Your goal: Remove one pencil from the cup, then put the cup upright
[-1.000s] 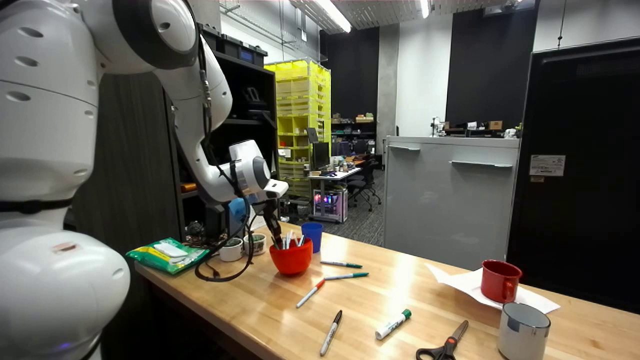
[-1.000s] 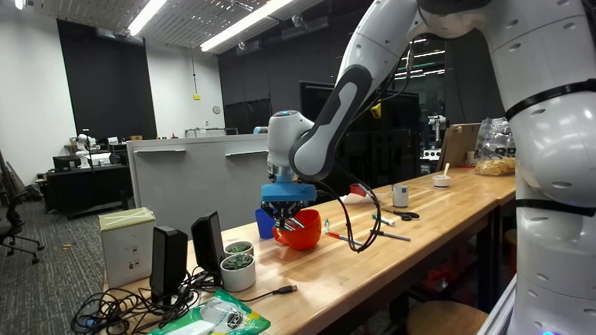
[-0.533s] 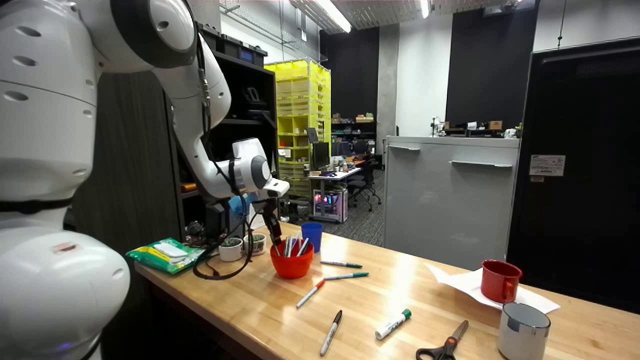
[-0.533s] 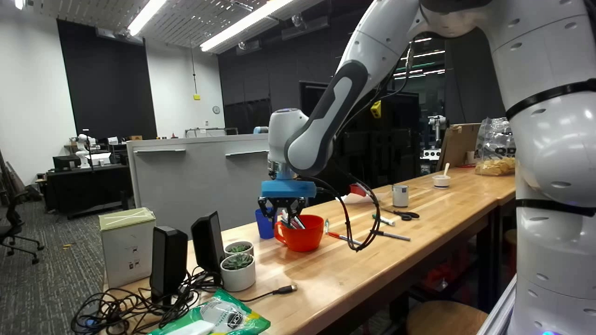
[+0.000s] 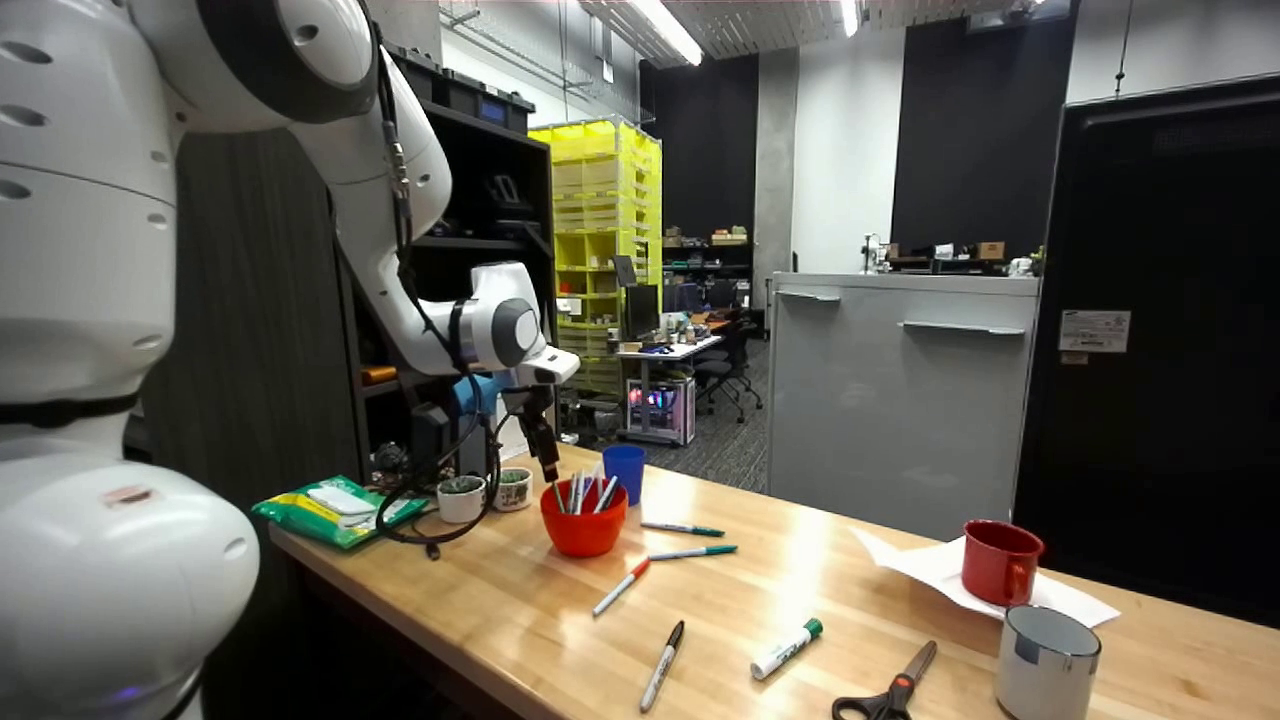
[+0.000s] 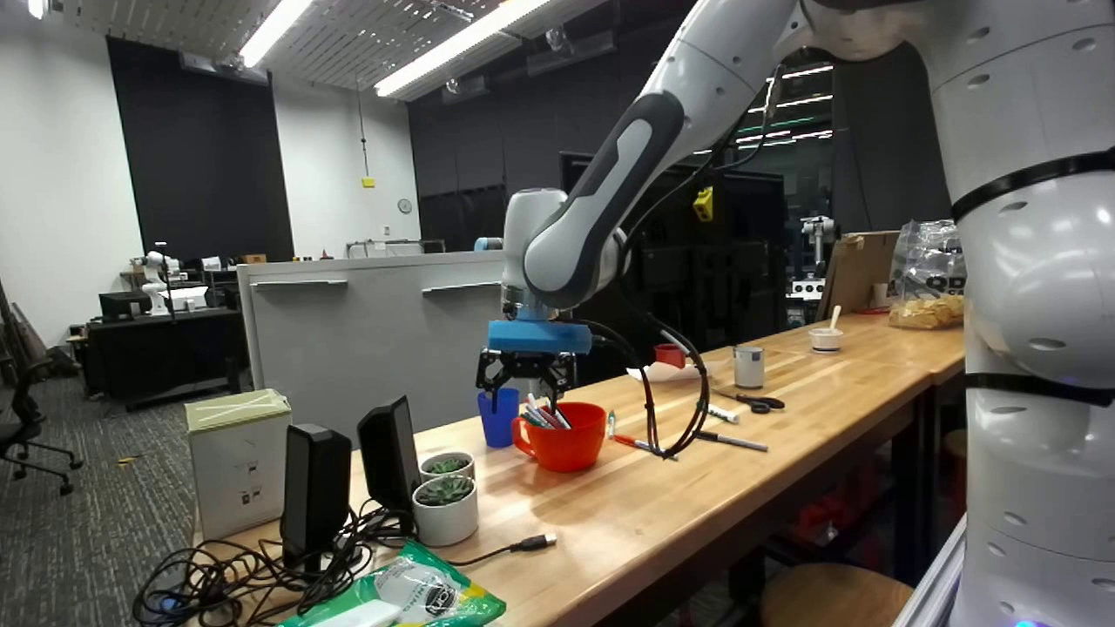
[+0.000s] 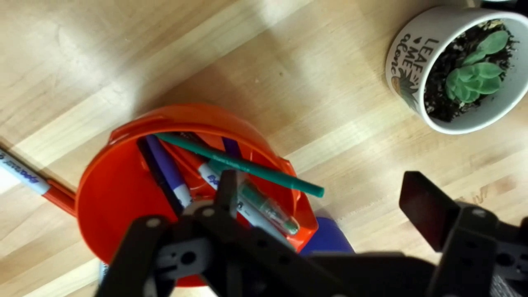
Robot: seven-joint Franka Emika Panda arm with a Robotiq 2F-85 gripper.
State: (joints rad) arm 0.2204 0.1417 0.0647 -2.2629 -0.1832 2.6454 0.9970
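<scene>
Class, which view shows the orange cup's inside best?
The wrist view: it looks down into the orange cup at the pens, though the gripper hides part. Both exterior views mainly show its outside, with pens sticking up.

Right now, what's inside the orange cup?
The orange cup holds a green pencil poking out, a purple-capped marker, a red-capped marker and more. In the wrist view the gripper covers part of the opening, so whatever lies under it can't be seen.

Red-orange cup (image 6: pixel 568 446) stands upright, holding a likely pencil (image 7: pixel 247 166).
</scene>
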